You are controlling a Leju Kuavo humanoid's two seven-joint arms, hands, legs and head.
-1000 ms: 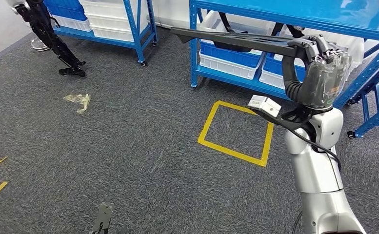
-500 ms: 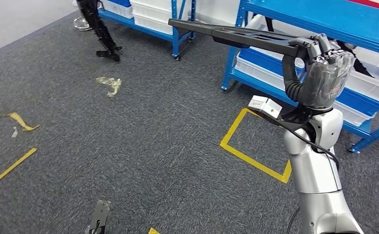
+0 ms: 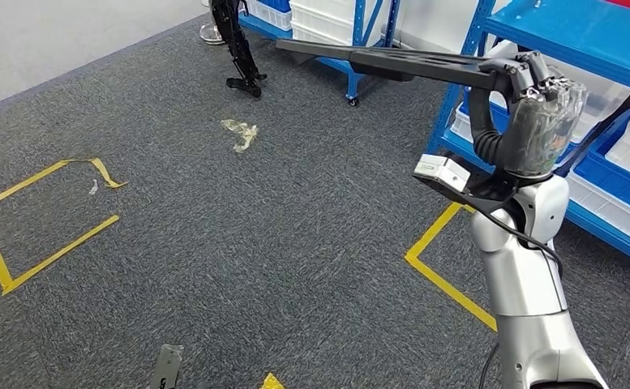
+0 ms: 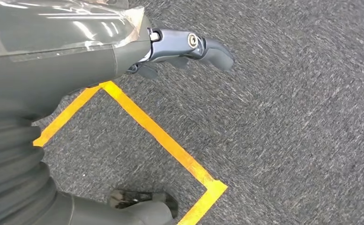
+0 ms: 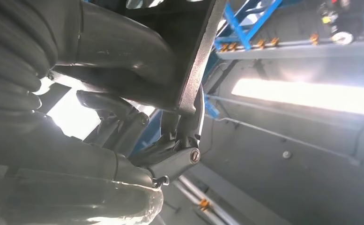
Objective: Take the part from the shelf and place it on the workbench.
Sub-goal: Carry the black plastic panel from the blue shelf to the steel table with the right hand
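**Long black part held aloft over carpet**

While the silver right arm is raised at the right of the head view, the scene is dominated by the dark grey carpeted floor, on which yellow tape squares are marked: one at the far left, one partly hidden behind the arm. A blue metal shelf rack w/ white and blue plastic bins is seen at the upper right, just behind the raised hand; a 2nd blue rack stands further back, near top centre.

The long flat black plastic part is held roughly level in the air, clear of the shelf, extending from the hand toward the upper left over the floor. It is gripped at its right end by the right hand, whose fingers are wrapped around it; in the right wrist view the part's edge is seen clamped between thumb and fingers.

In the left wrist view the left hand hangs over carpet and yellow tape. Nothing is held; fingers are loosely bent, apart.

A crumpled scrap of clear plastic lies on the carpet, upper centre.
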